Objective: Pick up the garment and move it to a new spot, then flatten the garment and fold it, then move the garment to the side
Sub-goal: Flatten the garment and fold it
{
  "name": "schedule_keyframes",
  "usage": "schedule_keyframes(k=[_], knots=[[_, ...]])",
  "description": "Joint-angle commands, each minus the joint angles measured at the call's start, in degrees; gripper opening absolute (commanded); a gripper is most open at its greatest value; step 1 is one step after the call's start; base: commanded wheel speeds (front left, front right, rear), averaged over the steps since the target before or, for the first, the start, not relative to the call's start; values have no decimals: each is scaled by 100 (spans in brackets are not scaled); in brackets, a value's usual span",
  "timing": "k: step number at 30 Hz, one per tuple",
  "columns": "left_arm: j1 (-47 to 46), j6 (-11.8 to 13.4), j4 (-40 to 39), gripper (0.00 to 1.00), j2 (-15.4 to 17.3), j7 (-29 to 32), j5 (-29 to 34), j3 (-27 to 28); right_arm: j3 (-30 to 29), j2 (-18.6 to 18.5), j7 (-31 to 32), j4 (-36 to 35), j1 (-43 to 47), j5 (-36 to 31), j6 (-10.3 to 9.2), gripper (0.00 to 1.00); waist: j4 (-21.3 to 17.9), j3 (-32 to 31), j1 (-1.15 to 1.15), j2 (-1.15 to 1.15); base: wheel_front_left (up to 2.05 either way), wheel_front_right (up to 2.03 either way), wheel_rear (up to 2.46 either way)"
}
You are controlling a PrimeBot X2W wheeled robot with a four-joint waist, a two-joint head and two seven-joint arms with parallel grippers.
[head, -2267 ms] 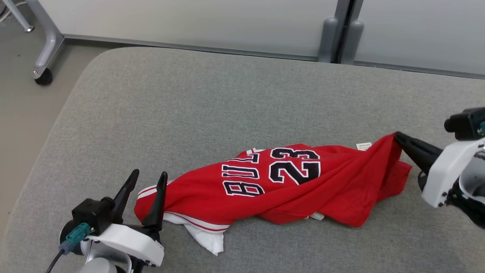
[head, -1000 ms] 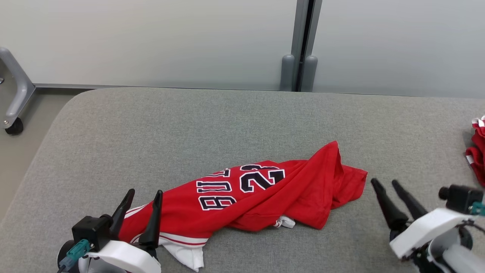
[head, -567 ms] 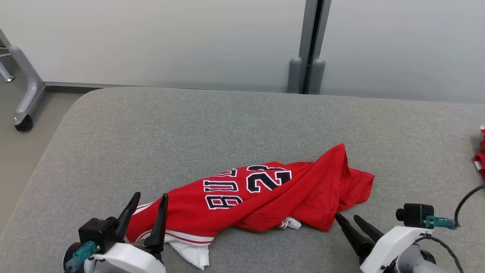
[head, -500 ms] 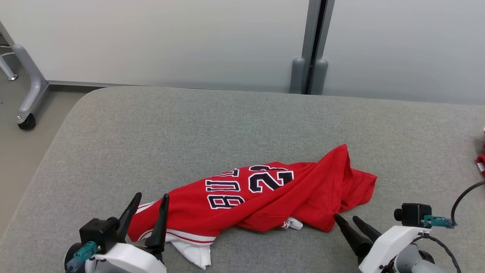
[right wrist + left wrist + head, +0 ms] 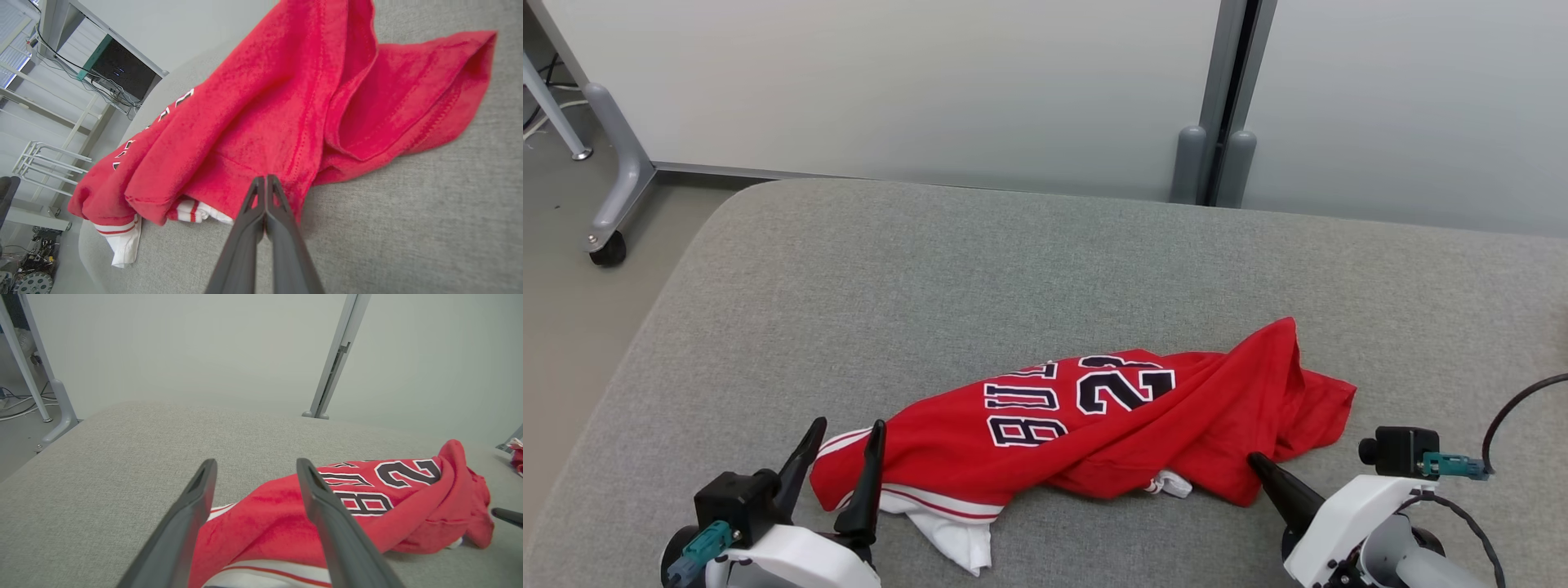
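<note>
**Right tool clenched at the hem, left tool yet to grip**

Head view: the jersey (image 5: 1094,425) lies bunched on the near half of the counter (image 5: 931,269). Its long axis runs from the counter's near-left corner toward its right side. The white-trimmed end points near-left, the red hem end points right, and the number faces up. The left tool (image 5: 848,425) stands released at the counter's near edge, just beside the trimmed end. The right tool (image 5: 1252,459) is clenched, tip against the hem.

Left wrist view: the left tool (image 5: 257,463) has its fingers spread wide, with red cloth (image 5: 265,522) showing beyond them, ungripped. To flatten well, I judge it should close low on the trim, then both ends be drawn apart along that axis.

Right wrist view: the right tool (image 5: 265,178) has its fingers pressed together on the hem seam, apparently pinching a thin fold. Pull slowly, since so small a bite may slip.
</note>
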Motion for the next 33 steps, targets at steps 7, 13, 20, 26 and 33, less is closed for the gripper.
schedule_keyframes(k=[7,13,20,26,33], knots=[[66,73,-18,100,77,-13,-48,36,98,-384,-239,-460,-1,-142,3,0,-261,-39,0,0,0,0,0],[64,81,-38,100,98,16,-43,28,132,-572,-19,-723,78,-29,3,0,-495,-51,0,0,0,0,0],[-88,46,-61,100,82,32,-18,-26,232,-315,147,-451,-54,18,3,100,-516,49,0,0,0,0,0],[-156,11,-9,100,93,45,-33,-35,299,-9,287,89,-334,6,3,100,-339,175,0,0,0,0,0],[-218,-15,62,100,56,21,-58,-47,378,95,428,379,-495,140,3,0,-173,214,0,0,0,0,0]])
